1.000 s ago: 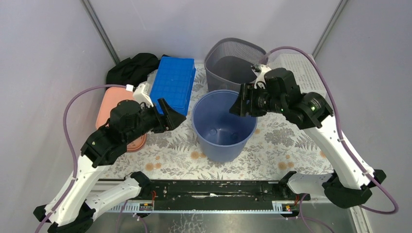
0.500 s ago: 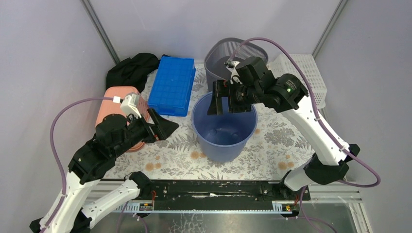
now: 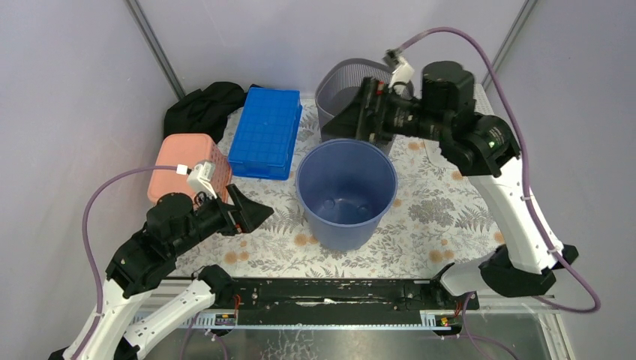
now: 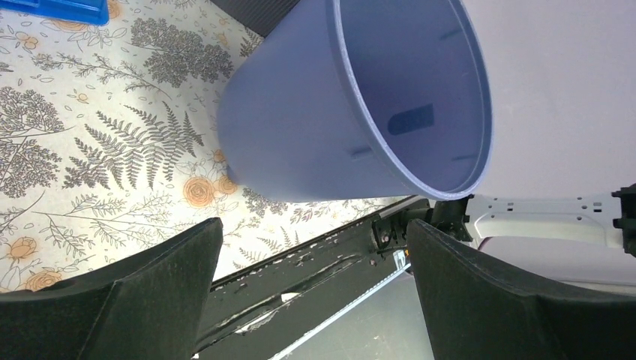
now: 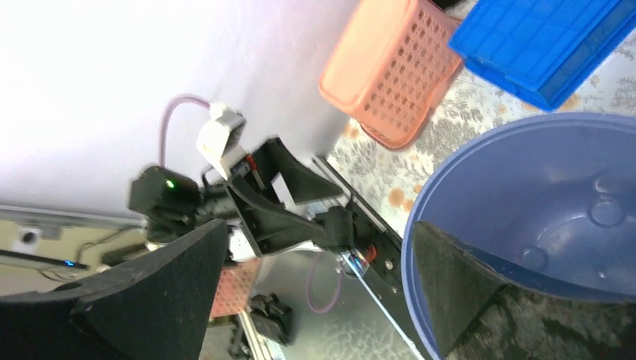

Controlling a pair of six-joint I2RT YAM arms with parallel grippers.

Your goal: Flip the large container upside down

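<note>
The large container, a blue plastic bucket [image 3: 346,191], stands upright with its mouth up in the middle of the floral mat. It also fills the left wrist view [image 4: 315,127] and the right wrist view [image 5: 540,195]. My left gripper [image 3: 259,215] is open, raised and to the bucket's left, apart from it. Nothing lies between its fingers [image 4: 313,232]. My right gripper [image 3: 341,124] is open and raised above the bucket's far rim. It holds nothing [image 5: 316,229].
A grey mesh bin [image 3: 352,86] stands right behind the bucket. A blue crate [image 3: 266,131], a pink basket [image 3: 176,169] and black cloth [image 3: 202,105] lie at the left. A white perforated tray [image 3: 480,112] sits at the back right.
Both grippers have opened wide. The left arm has drawn back toward the near left, away from the bucket. The right arm has lifted off the bucket's rim and moved up and back.
</note>
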